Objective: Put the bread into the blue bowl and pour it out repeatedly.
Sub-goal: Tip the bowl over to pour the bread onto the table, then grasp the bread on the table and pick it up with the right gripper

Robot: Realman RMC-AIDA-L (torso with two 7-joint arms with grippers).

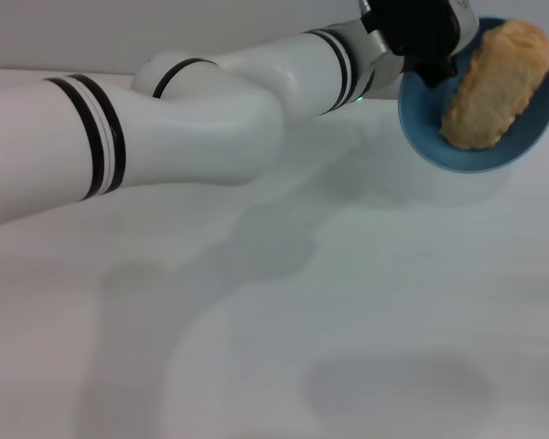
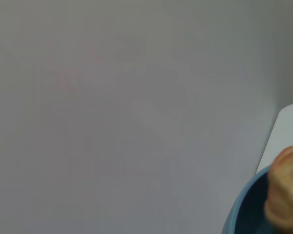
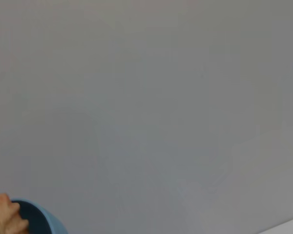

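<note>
The blue bowl (image 1: pixel 512 137) is held in the air at the far right of the table, tipped so its opening faces me. The bread (image 1: pixel 494 82) lies inside it, leaning against the bowl's wall, its tan side showing. My left gripper (image 1: pixel 436 66) is shut on the bowl's rim on its left side, with the left arm stretched across the table. The left wrist view shows the bowl's rim (image 2: pixel 241 209) and one end of the bread (image 2: pixel 285 192). The right wrist view shows the bowl (image 3: pixel 41 222) and the bread (image 3: pixel 4 217) in a corner. My right gripper is out of view.
The white table (image 1: pixel 348 302) lies under the bowl, with the bowl's and the arm's shadows on it. The left arm (image 1: pixel 210 119) spans the upper left of the head view. A pale wall stands behind the table.
</note>
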